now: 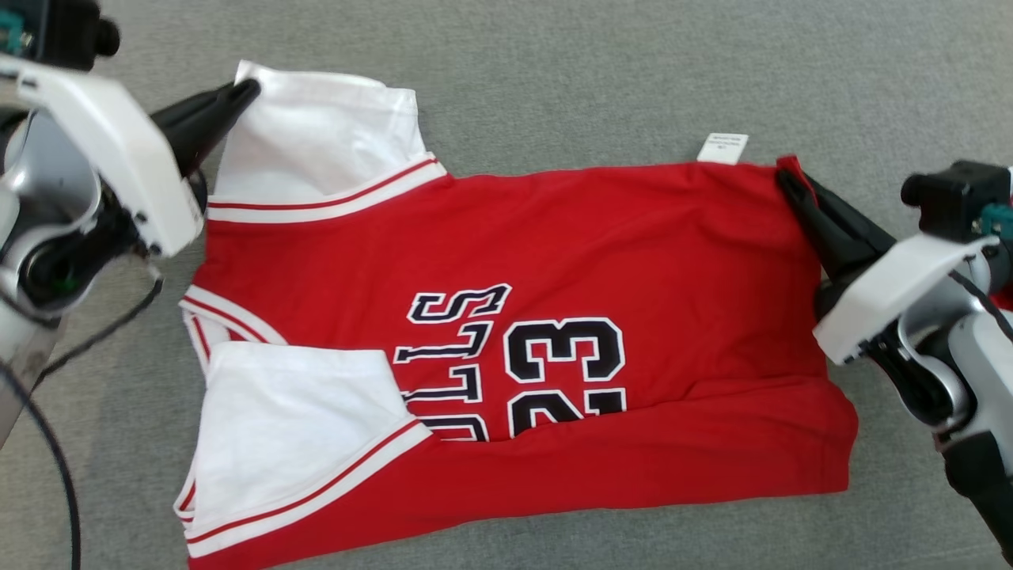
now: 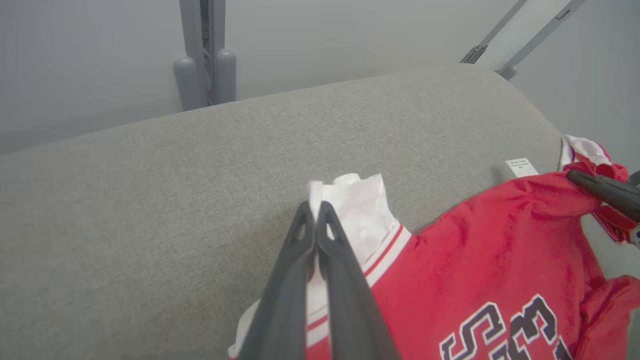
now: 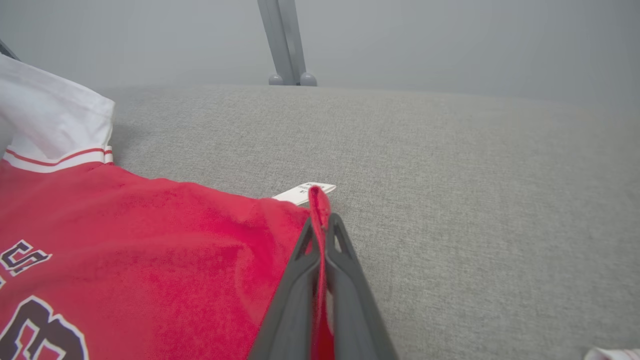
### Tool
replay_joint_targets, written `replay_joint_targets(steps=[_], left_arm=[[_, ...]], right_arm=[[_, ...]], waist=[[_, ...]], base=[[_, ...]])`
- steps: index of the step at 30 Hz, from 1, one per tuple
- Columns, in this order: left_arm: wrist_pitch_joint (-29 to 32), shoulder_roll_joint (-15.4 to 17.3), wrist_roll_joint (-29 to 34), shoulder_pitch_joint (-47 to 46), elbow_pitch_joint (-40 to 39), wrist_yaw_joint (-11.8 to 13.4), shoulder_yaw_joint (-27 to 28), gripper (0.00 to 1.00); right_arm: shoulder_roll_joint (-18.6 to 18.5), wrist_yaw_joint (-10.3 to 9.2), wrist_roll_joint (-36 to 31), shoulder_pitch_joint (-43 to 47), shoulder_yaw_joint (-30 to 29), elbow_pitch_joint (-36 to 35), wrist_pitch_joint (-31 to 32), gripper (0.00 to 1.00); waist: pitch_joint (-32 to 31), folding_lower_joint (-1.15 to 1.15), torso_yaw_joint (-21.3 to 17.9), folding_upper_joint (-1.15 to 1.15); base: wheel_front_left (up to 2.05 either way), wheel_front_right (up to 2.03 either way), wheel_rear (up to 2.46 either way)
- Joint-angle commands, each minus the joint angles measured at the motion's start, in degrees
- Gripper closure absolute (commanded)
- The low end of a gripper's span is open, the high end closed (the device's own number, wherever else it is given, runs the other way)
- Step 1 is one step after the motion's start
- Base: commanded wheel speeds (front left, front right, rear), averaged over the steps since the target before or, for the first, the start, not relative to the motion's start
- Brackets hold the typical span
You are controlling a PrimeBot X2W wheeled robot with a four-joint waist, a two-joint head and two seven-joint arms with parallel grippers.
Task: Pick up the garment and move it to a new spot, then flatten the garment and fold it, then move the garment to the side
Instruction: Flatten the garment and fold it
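We see left fingers point(image 2: 305, 260) pinched tight on the white sleeve corner of the jersey point(image 1: 554, 237), and right fingers point(image 3: 305, 270) clamped on its red hem corner by the tag point(image 1: 722, 148). Jersey spread flat across the grey tabletop point(image 1: 633, 79), print sideways, near edge apparently folded over the numbers.

Two garments lie on one grey bench point(image 1: 554, 71). The jersey has two white sleeves: one sleeve point(image 1: 316, 134) pinched at the tips of the left tool point(image 1: 250, 87), the other sleeve point(image 1: 293, 419) well apart from both tools. There are two tools, counting the right tool point(image 1: 785, 182), each with two dark fingers. One white label point(image 1: 723, 148) lies near the right tool. Two digits point(image 1: 566, 372) show.
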Motion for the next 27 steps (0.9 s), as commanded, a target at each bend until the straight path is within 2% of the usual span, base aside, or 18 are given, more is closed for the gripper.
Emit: replay_joint_targets(steps=[1, 7, 9, 13, 20, 27], left_arm=[[-1.9, 2.1, -1.3, 3.2, -3.2, 0.0, 0.6, 1.0], [-7.9, 7.2, -4.2, 12.8, -14.3, 0.3, 3.0, 1.0], [-9.0, 7.9, -4.7, 14.4, -16.3, 0.4, 3.5, 1.0], [-17.3, 13.6, -6.6, 26.3, -30.8, 3.5, 7.0, 1.0], [-23.7, 17.6, -7.7, 37.3, -43.2, 7.0, 8.7, 1.0], [-30.4, 18.7, -10.9, 47.8, -47.8, 8.9, 9.6, 1.0]], right_arm=[[-1.8, -0.02, 0.2, 2.0, 0.2, -1.2, -0.7, 1.0], [-7.0, -0.02, -0.8, 7.0, 0.9, -5.3, -2.8, 1.0], [-7.9, -0.02, -1.6, 7.6, 1.0, -6.1, -3.4, 1.0], [-10.9, -0.02, -4.4, 11.9, -0.7, -8.5, -7.6, 1.0], [-11.5, -0.02, -8.1, 16.3, -3.6, -8.9, -9.9, 1.0], [-10.2, -0.02, -10.1, 21.6, -6.1, -9.3, -12.1, 1.0]], waist=[[-1.1, 0.0, 1.2, 0.0], [-2.0, 0.0, 3.2, 0.0], [-2.2, 0.0, 3.5, 0.0], [-3.7, 0.0, 4.6, 0.0], [-4.8, 0.0, 5.6, 0.0], [-5.9, 0.0, 6.1, 0.0]], base=[[0.0, 0.0, 0.0], [0.0, 0.0, 0.0], [0.0, 0.0, 0.0], [0.0, 0.0, 0.0], [0.0, 0.0, 0.0], [0.0, 0.0, 0.0]])
